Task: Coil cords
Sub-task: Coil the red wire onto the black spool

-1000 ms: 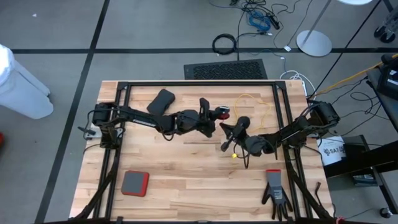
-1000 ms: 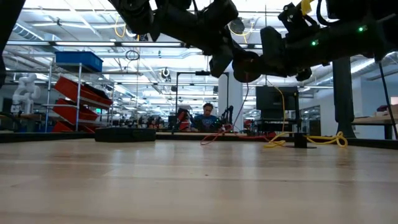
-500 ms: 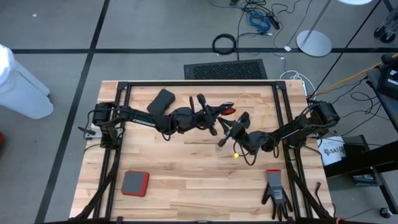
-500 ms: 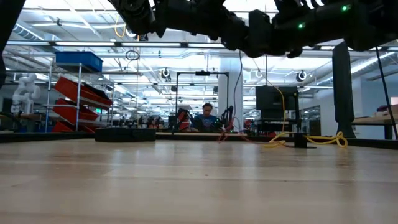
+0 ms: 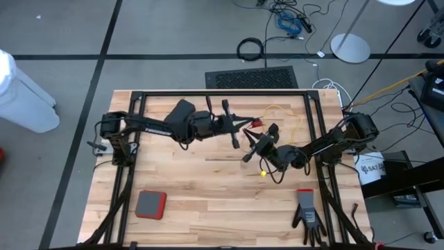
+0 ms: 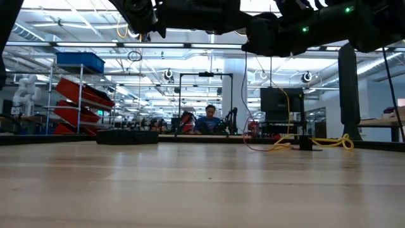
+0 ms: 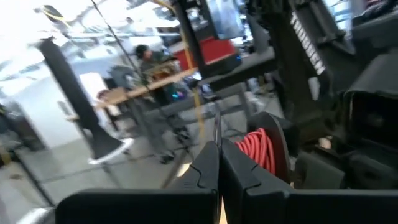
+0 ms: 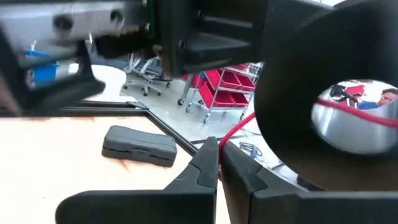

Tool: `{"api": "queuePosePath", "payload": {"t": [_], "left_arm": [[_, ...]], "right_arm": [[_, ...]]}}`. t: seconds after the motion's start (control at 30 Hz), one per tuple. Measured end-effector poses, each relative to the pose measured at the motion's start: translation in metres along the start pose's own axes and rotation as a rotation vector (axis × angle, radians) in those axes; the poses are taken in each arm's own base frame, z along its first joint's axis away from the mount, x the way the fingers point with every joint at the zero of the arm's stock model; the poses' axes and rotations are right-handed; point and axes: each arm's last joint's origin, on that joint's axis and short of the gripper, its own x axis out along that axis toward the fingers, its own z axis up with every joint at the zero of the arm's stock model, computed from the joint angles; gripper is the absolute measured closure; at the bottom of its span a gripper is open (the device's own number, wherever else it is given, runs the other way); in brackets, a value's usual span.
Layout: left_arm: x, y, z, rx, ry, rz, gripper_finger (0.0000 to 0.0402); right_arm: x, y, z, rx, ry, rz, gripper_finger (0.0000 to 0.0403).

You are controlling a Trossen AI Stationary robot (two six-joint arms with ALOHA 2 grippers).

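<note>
Both arms meet over the table's middle, raised above the wood. Left hand clenched, the rim of a black reel pinched between its tips; red cord on the reel just beyond them. Right hand clenched too, red cord running past its tips. Yellow cord lies loose near the far right edge. Black case lies on the table.

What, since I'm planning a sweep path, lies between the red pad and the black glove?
Nothing: the high view shows only bare wooden table between the red pad and the black glove.
</note>
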Motion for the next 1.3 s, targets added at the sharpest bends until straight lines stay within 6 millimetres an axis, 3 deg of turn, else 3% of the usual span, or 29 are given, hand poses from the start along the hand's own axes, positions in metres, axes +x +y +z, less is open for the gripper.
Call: {"api": "queuePosePath", "payload": {"t": [0.6, 1.3], "left_arm": [[-0.039, 0.045, 0.041, -0.164, 0.017, -0.447, 0.0401], [-0.081, 0.058, 0.070, -0.127, 0.131, -0.553, 0.0401]], "right_arm": [[-0.006, 0.001, -0.016, -0.098, 0.067, 0.015, 0.0399], [-0.008, 0.004, -0.034, -0.130, 0.180, 0.037, 0.0399]]}}
